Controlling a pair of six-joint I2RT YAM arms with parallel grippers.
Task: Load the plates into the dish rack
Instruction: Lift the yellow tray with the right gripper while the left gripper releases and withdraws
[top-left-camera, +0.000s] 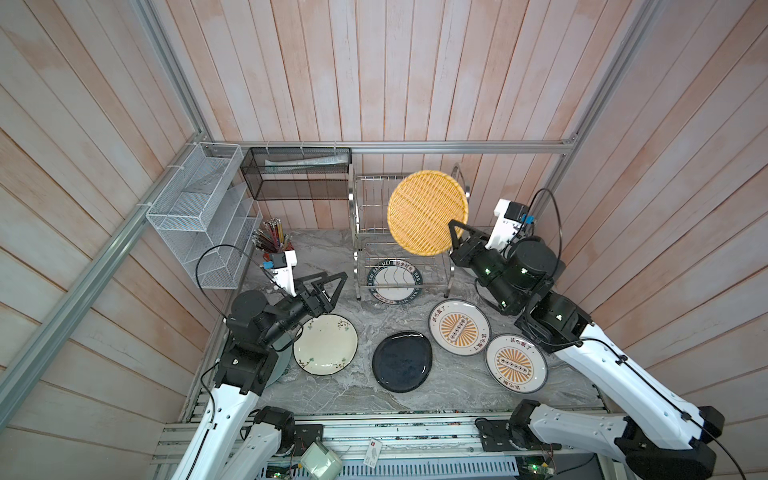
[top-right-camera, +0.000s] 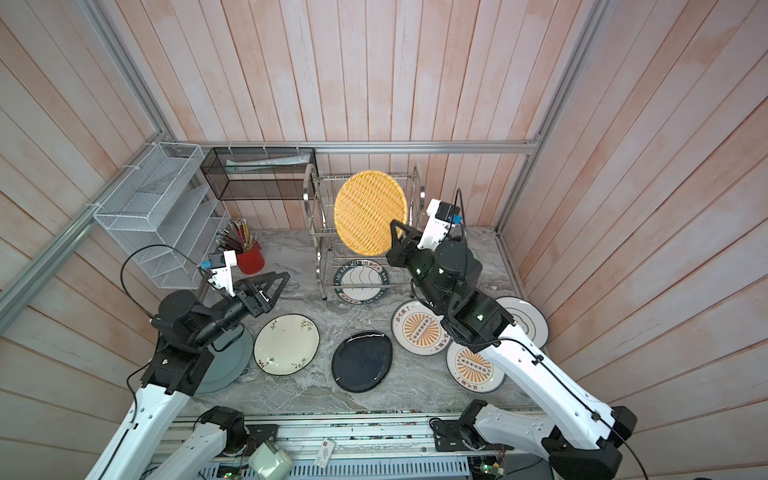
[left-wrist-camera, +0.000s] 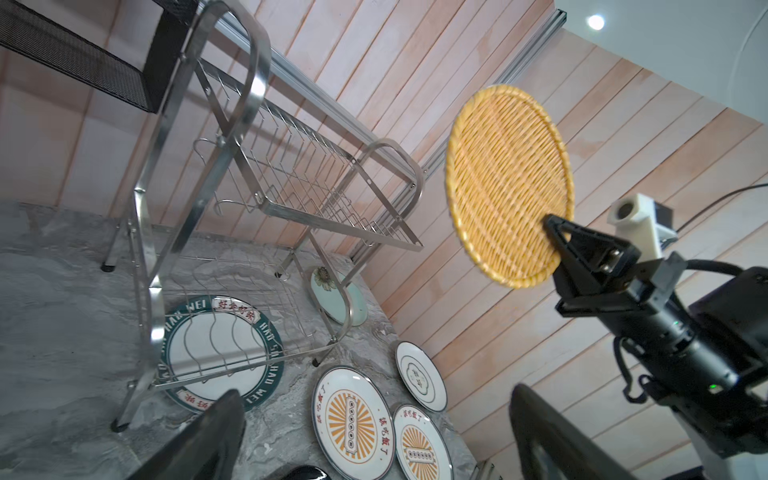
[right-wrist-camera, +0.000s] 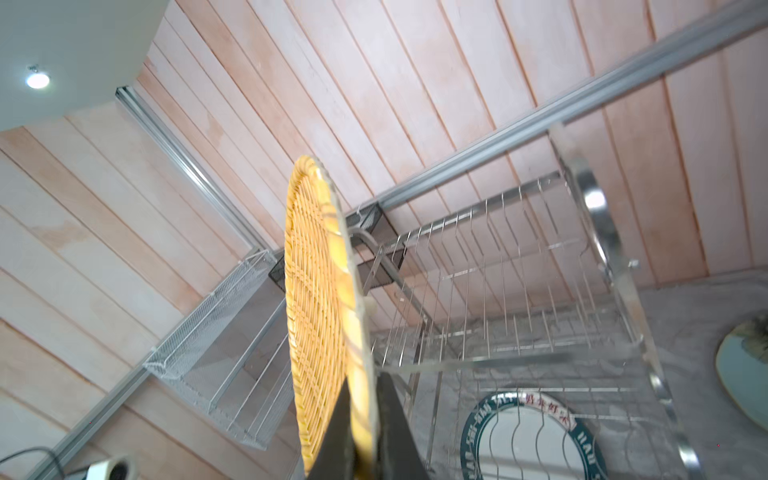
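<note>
Right gripper (right-wrist-camera: 365, 399) clamped on yellow plate (top-left-camera: 428, 212) rim; plate on edge, raised beside dish rack (top-left-camera: 376, 199) upper tier. We'd align its edge with a prong gap and lower slowly. Left gripper (top-left-camera: 332, 282) wide open, empty.

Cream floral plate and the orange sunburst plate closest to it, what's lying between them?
The glossy black plate lies flat between the cream floral plate and that orange sunburst plate, seen in both top views.
</note>
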